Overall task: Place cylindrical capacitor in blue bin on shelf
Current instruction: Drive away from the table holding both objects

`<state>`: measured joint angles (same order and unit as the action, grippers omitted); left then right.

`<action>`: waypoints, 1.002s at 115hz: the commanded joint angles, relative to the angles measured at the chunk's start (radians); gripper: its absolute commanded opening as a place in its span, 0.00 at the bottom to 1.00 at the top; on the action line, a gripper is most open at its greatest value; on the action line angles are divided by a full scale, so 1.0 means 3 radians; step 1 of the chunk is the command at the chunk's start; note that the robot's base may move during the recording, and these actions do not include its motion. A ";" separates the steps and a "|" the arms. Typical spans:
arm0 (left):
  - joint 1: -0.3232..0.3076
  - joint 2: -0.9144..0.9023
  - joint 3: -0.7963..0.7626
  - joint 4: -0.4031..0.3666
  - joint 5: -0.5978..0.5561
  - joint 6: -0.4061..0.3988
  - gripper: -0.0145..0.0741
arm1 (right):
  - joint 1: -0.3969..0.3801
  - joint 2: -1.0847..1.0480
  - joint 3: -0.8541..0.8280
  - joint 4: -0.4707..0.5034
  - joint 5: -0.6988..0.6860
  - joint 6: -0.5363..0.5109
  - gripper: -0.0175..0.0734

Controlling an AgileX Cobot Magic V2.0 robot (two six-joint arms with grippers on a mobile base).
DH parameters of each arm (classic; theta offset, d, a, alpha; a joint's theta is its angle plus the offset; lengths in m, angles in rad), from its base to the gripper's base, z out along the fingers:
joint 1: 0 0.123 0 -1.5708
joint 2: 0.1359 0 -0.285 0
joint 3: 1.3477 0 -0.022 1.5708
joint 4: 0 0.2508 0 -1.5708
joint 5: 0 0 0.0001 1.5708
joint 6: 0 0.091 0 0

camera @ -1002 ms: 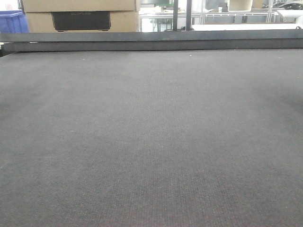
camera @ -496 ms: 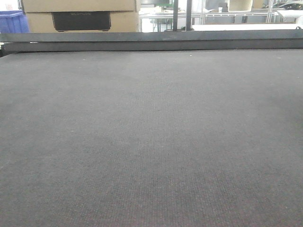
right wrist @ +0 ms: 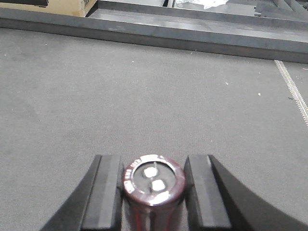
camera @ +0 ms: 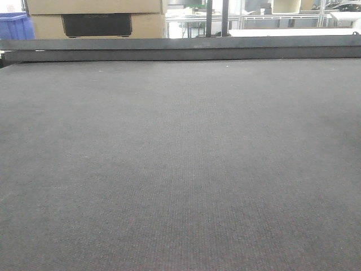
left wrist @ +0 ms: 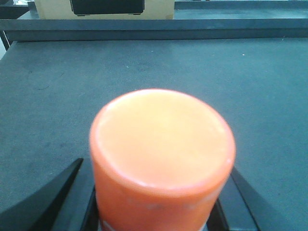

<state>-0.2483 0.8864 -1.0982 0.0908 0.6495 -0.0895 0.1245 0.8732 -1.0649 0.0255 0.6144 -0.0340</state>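
The cylindrical capacitor (right wrist: 154,180) is dark maroon with two silver terminals on its end face. It sits between the black pads (right wrist: 108,192) of my right gripper (right wrist: 154,197), which is shut on it above the grey mat (right wrist: 144,96). My left gripper (left wrist: 161,214) is shut on a large orange cylinder (left wrist: 161,139), with its black fingers (left wrist: 67,192) showing on either side. Neither gripper appears in the front view. A blue bin (camera: 12,25) shows at the far top left of that view. The shelf is out of view.
A dark raised rail (camera: 180,49) runs along the mat's far edge. Behind it stands a cardboard box with a black cut-out (camera: 96,22). A toothed strip (right wrist: 291,91) lies along the mat's right side in the right wrist view.
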 commanded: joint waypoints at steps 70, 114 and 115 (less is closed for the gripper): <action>-0.0028 -0.0016 -0.0014 0.0006 -0.0067 -0.0005 0.04 | 0.0001 -0.0022 -0.0002 0.0005 -0.0083 -0.0007 0.01; -0.0028 -0.0016 -0.0014 0.0006 -0.0067 -0.0005 0.04 | 0.0001 -0.0022 -0.0002 0.0005 -0.0083 -0.0007 0.01; -0.0028 -0.0016 -0.0014 0.0006 -0.0067 -0.0005 0.04 | 0.0001 -0.0022 -0.0002 0.0005 -0.0083 -0.0007 0.01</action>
<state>-0.2483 0.8864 -1.0982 0.0908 0.6495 -0.0895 0.1245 0.8732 -1.0649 0.0255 0.6144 -0.0340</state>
